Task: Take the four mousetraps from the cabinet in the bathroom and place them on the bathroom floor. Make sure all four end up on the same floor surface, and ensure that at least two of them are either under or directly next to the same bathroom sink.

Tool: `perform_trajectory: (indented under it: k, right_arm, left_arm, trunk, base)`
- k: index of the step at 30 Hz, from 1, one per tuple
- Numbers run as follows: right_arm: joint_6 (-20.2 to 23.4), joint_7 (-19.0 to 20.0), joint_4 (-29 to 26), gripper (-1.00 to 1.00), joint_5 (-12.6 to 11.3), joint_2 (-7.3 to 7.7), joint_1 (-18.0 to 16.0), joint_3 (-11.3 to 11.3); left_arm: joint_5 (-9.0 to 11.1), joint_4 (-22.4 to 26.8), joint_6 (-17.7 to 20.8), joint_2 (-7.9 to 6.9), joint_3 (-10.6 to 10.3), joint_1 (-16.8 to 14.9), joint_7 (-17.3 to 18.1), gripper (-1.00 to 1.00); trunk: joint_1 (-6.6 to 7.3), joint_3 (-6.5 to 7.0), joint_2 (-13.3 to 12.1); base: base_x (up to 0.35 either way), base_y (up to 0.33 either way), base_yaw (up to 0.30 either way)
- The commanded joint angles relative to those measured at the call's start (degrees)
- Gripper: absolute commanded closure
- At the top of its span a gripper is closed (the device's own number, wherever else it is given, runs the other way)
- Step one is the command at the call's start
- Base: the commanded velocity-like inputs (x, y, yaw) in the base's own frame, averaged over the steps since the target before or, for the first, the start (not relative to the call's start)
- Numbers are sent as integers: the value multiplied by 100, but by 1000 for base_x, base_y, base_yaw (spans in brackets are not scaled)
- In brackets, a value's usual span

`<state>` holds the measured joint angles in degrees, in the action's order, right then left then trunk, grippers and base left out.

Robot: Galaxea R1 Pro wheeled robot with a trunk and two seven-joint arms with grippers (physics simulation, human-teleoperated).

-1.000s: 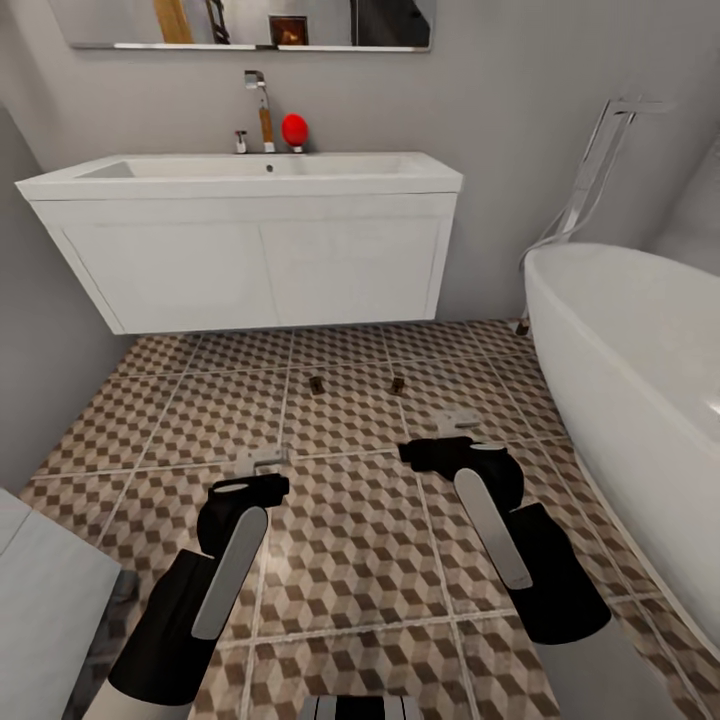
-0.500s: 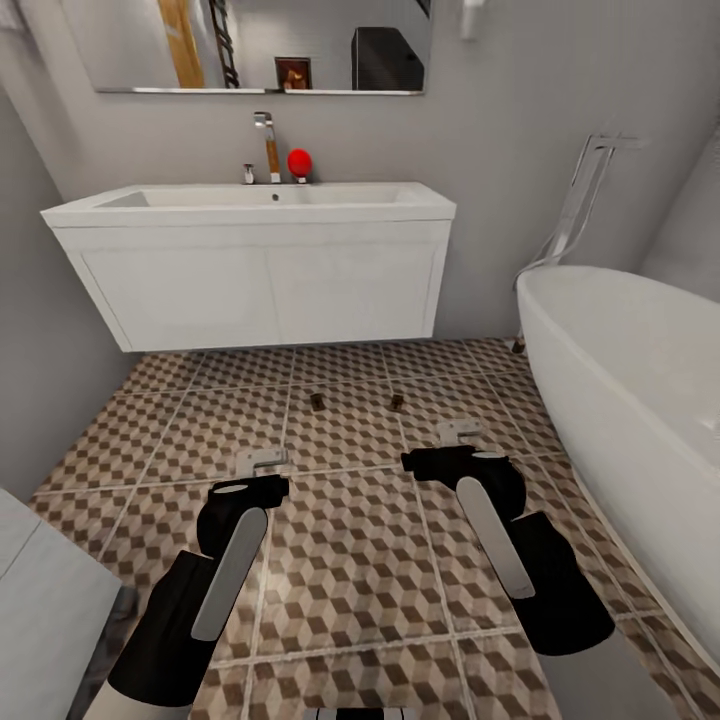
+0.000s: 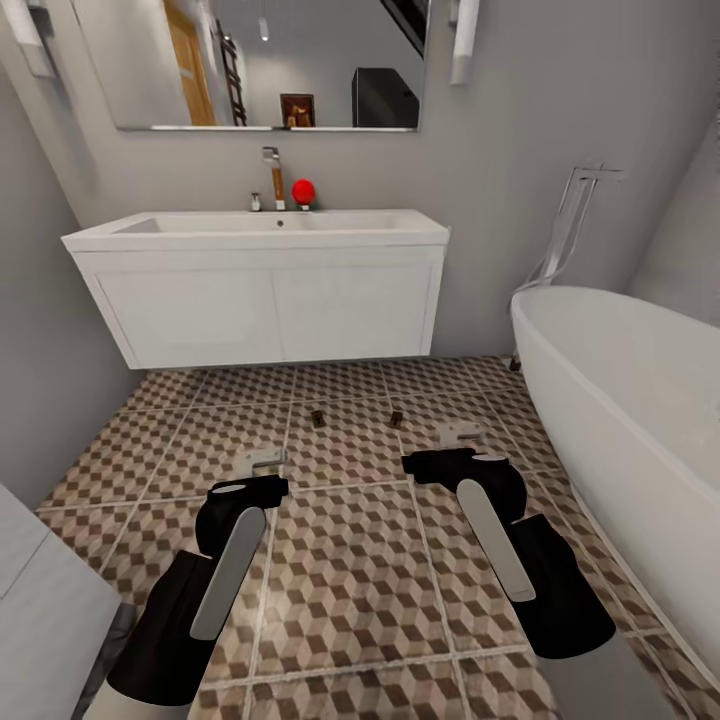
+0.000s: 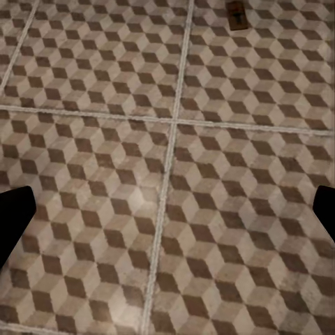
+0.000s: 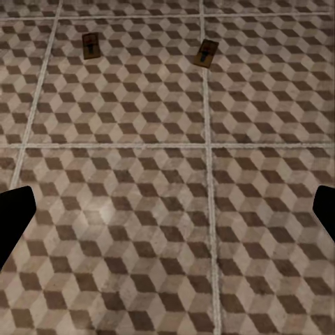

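1. Two mousetraps lie flat on the bathroom floor (image 3: 350,560), well apart from each other: the left mousetrap (image 3: 318,418) and the right mousetrap (image 3: 396,417), both just in front of the sink (image 3: 260,228) and its white vanity (image 3: 270,310).
2. The left gripper (image 3: 262,462) hovers over the tiles, jaws wide and empty.
3. The right gripper (image 3: 460,436) hovers likewise, jaws wide, holding nothing.
4. A white bathtub (image 3: 620,400) stands at the right; a red ball (image 3: 303,191) sits beside the faucet (image 3: 272,175), under the mirror (image 3: 270,60).
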<state>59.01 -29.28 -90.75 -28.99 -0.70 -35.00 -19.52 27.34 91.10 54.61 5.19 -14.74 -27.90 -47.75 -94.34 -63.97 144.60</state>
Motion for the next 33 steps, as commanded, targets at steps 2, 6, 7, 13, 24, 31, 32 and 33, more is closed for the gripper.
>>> perform_trajectory:
  k: [2, 6, 7, 13, 24, 31, 32, 33]
  right_arm:
    - [15, -60, -4, -100, -56, 3, -2, -2]
    - [15, -60, -4, -100, -55, 6, 0, 0]
    - [15, -60, -2, -100, -55, 8, 1, 0]
    - [14, -60, -4, -100, -54, 15, 2, 1]
    - [11, -58, -2, -100, -58, 16, 2, 0]
    - [7, -54, -1, -100, -60, 11, 2, 1]
    - [7, -54, -2, -100, -59, 10, 2, 1]
    - [6, -54, -1, -100, -60, 10, 2, 1]
  left_arm:
    - [58, 5, 14, 0, -4, -4, -60, -100]
    - [60, 4, 14, 0, -3, -4, -59, -100]
    - [60, 4, 14, 0, -3, -4, -59, -100]
    - [61, 4, 13, 0, -9, -4, -68, -100]
    - [61, 4, 6, 0, -19, -4, -85, -100]
    - [61, 4, 6, 0, -19, -4, -85, -100]
    - [61, 4, 6, 0, -20, -4, -85, -100]
    - [61, 4, 2, 0, -20, -4, -85, -100]
  trunk:
    - [6, 40, -1]
    - [16, 128, -6]
    - [19, 150, -8]
    - [34, 283, -16]
    - [63, 527, -30]
    - [81, 682, -40]
    - [83, 704, -41]
    - [86, 726, -42]
  base:
    - [0, 0, 0]
    - [0, 0, 0]
    - [0, 0, 0]
    - [0, 0, 0]
    - [0, 0, 0]
    - [0, 0, 0]
    - [0, 0, 0]
    - [0, 0, 0]
